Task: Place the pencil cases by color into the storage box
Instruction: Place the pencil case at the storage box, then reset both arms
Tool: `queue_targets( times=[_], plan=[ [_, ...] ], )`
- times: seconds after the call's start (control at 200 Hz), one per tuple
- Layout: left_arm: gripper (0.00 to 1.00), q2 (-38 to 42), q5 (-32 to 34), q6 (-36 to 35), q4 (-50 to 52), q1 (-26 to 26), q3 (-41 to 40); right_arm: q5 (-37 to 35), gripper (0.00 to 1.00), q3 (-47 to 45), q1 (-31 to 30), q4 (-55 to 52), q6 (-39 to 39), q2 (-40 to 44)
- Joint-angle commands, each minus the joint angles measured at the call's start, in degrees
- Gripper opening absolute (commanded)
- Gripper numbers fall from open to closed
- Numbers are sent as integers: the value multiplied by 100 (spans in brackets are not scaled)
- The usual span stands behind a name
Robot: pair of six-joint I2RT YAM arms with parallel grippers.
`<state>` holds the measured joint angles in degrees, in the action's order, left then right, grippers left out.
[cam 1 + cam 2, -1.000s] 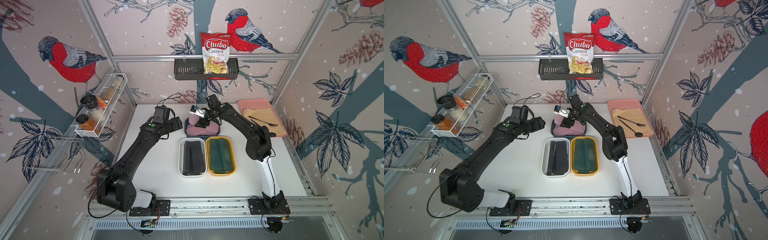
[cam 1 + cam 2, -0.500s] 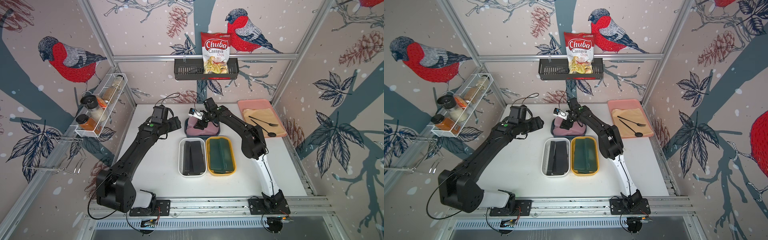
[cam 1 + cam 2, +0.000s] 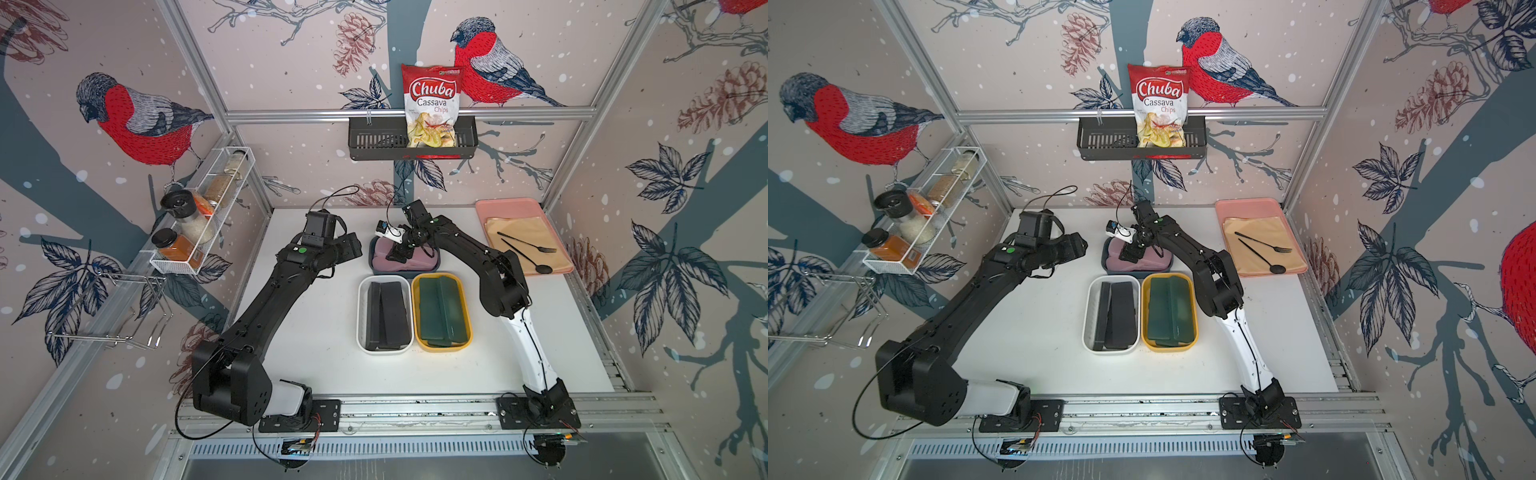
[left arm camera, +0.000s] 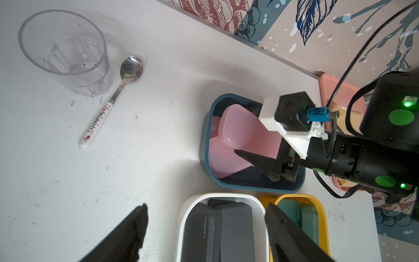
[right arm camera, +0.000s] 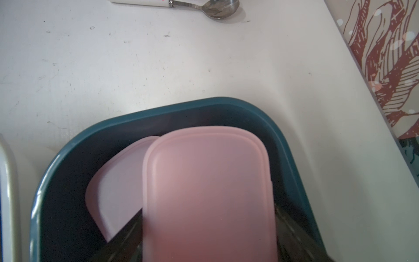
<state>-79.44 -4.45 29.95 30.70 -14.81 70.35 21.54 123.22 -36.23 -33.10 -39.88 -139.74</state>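
White tabletop (image 3: 316, 332) | black cases (image 3: 388, 311), green cases (image 3: 440, 307) sorted in tubs (image 3: 360, 316) | right gripper (image 3: 399, 254) clasps pink case (image 5: 208, 181) in blue tub (image 5: 215, 101), release pending | left gripper (image 4: 206, 206) wide, empty

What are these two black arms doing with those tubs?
They are sorting flat pencil cases by colour. The right arm reaches into the dark blue plastic tub, its jaws either side of a pink pencil case above another pink one; whether they grip it is unclear. Black cases lie in the white tub, dark green ones in the yellow tub. The left arm hovers nearby, jaws open and empty.
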Motion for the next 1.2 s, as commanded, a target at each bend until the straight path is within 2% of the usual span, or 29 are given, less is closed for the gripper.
queue_targets(
  times=[0.0, 0.395, 0.53, 0.72, 0.895, 0.941, 1.031, 1.191],
  plan=[
    [85, 49, 10, -50, -11, 22, -3, -19, 84, -38, -7, -22, 127, -53],
    [85, 145, 23, -101, -40, 17, -29, -29, 98, -18, -50, -3, 199, -38],
    [85, 263, 113, -275, -209, 21, -1, 19, 100, 99, -42, 13, 291, 61],
    [85, 568, 715, -786, -629, 22, 206, 206, 100, 285, 69, 123, 586, 451],
    [91, 897, 1376, -1224, -1304, 125, 217, 263, 100, 168, 275, 250, 999, 1168],
    [96, 990, 1589, -1308, -1460, 152, 157, 214, 100, -15, 345, 340, 1140, 1424],
    [96, 1166, 2018, -1481, -1748, 236, -60, -36, 100, -733, 511, 707, 1486, 2081],
    [94, 1578, 2671, -1803, -2508, 281, -936, -541, 100, -3226, 952, 2411, 2221, 3742]
  ],
)
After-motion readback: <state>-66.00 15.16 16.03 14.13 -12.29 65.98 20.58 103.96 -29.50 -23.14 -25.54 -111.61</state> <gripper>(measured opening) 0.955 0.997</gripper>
